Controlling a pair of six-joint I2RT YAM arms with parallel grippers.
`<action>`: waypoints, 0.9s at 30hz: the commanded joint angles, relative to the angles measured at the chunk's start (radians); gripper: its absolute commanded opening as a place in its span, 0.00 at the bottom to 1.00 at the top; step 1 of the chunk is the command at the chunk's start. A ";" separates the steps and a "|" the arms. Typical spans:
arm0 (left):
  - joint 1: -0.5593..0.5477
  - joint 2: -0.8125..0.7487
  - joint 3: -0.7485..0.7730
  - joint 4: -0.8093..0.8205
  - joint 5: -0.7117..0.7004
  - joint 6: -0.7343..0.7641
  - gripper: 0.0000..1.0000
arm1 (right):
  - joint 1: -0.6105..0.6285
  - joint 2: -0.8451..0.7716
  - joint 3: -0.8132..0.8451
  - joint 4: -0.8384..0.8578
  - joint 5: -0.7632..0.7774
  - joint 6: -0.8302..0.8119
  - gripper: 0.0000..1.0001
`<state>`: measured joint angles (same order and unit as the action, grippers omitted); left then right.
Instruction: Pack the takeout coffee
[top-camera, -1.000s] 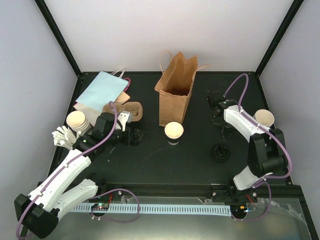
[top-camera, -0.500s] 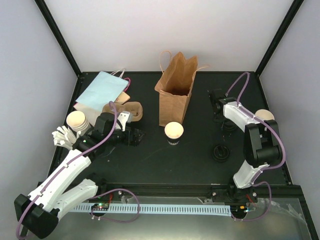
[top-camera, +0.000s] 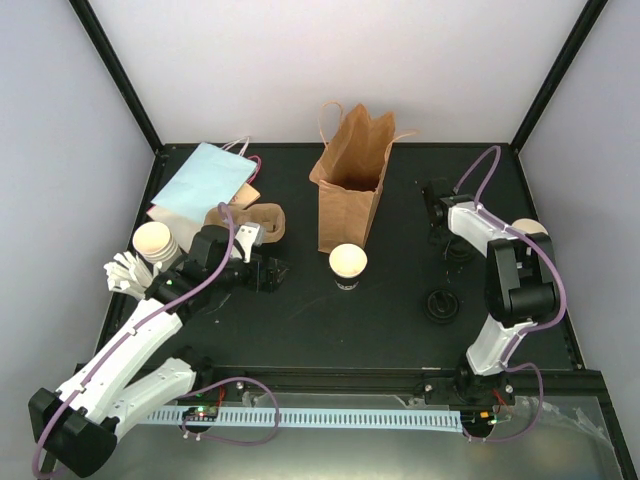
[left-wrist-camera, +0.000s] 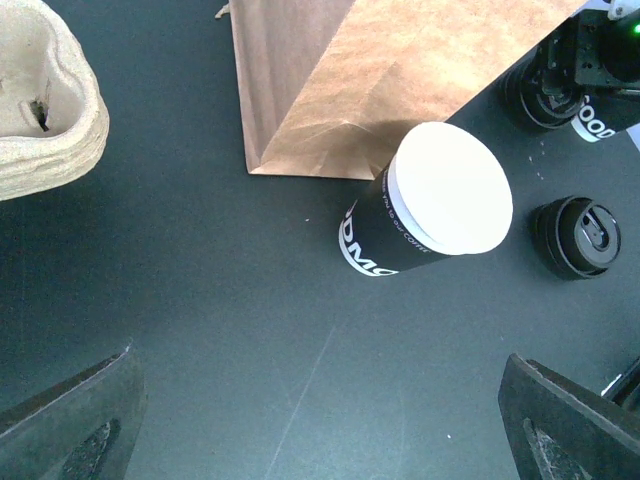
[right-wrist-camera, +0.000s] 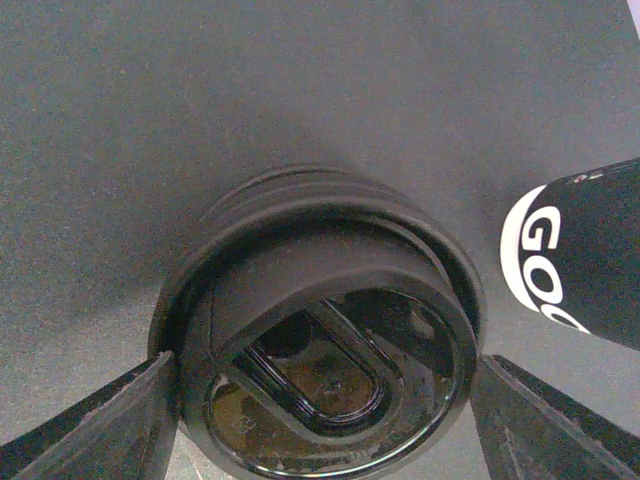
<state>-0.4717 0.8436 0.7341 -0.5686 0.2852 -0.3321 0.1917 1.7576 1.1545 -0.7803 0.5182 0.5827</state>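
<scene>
The right fingers (right-wrist-camera: 110, 420) were closed on the sides of the lid stack (right-wrist-camera: 320, 300), gripping it; the left fingers (left-wrist-camera: 70, 420) gaped wide and empty. The unlidded cup (top-camera: 347, 264) sat at six o'clock of the brown bag (top-camera: 352, 185), and the stack at four o'clock. Gripping low would likely lift several nested lids together, or knock the neighbouring cup (right-wrist-camera: 585, 255) at the stack's three o'clock. The right arm was folded tight, elbow high, wrist aimed down at the surface (top-camera: 300, 320).

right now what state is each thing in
brown bag, upright, mouth open
middle cup, upright, no lid
lid stack, on table
loose lid, flat on table
left gripper, open, empty
right gripper, closed on lid stack
blue bag, lying flat
</scene>
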 joint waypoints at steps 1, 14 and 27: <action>-0.001 -0.011 -0.006 0.018 0.008 0.009 0.99 | -0.011 0.010 0.021 0.034 -0.001 0.000 0.81; -0.001 -0.011 -0.007 0.017 0.008 0.008 0.99 | -0.017 0.033 0.020 0.044 -0.006 -0.002 0.79; -0.001 -0.012 -0.009 0.018 0.009 0.005 0.99 | -0.016 -0.028 0.020 0.023 -0.018 -0.005 0.74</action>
<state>-0.4717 0.8436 0.7296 -0.5686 0.2852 -0.3325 0.1818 1.7664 1.1610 -0.7624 0.5079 0.5777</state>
